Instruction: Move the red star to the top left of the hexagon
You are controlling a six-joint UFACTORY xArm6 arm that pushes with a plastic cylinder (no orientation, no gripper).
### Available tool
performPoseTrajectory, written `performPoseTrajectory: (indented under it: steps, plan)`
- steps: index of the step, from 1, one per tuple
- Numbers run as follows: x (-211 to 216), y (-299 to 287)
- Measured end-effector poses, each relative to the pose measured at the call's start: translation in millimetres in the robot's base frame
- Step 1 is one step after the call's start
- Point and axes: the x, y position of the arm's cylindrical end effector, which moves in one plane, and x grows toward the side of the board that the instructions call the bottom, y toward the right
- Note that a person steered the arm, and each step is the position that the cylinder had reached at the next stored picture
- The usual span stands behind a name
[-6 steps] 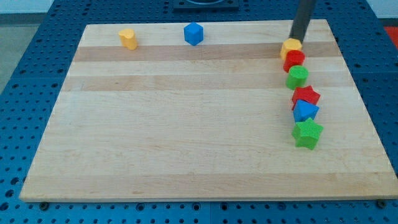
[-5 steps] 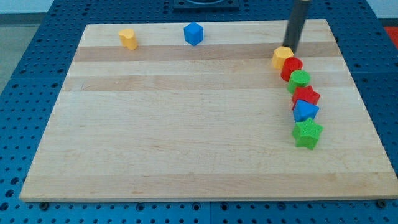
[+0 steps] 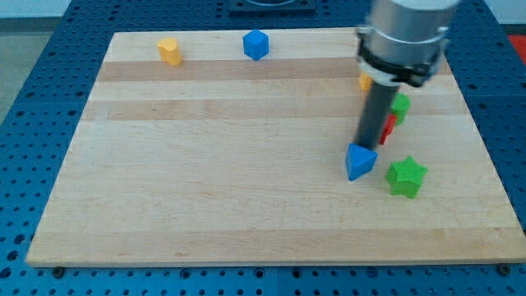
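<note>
My tip [image 3: 365,147] rests against the upper edge of a blue triangular block [image 3: 360,162] right of the board's middle. Just right of the rod a sliver of red block [image 3: 389,129] shows; the rod hides most of it, so I cannot tell whether it is the red star. The yellow hexagon [image 3: 364,80] peeks out at the left edge of the arm's grey body [image 3: 404,37], mostly hidden. A green block [image 3: 401,104] shows partly beside the rod. A green star [image 3: 406,177] lies right of the blue triangle.
A yellow block [image 3: 168,51] and a blue cube [image 3: 256,43] sit near the board's top edge at the left. The wooden board [image 3: 205,181] lies on a blue perforated table.
The arm swept down and left from the yellow hexagon along the column of blocks. The blue triangle has been pushed left and down out of the column. The arm's body now hides the upper blocks.
</note>
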Motion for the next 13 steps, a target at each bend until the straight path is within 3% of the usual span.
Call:
performPoseTrajectory:
  steps: [2,3,5,6,7,8,10,12,13]
  plan:
    - [22.9,49.0]
    - [-9.0,47.4]
    - [-82.9,-55.0]
    - [-88.4,-50.5]
    - [-107.8,13.8]
    - [-162.2,24.5]
    - [-122.0,0.1]
    - [-154.1,-57.3]
    - [-165.0,-18.2]
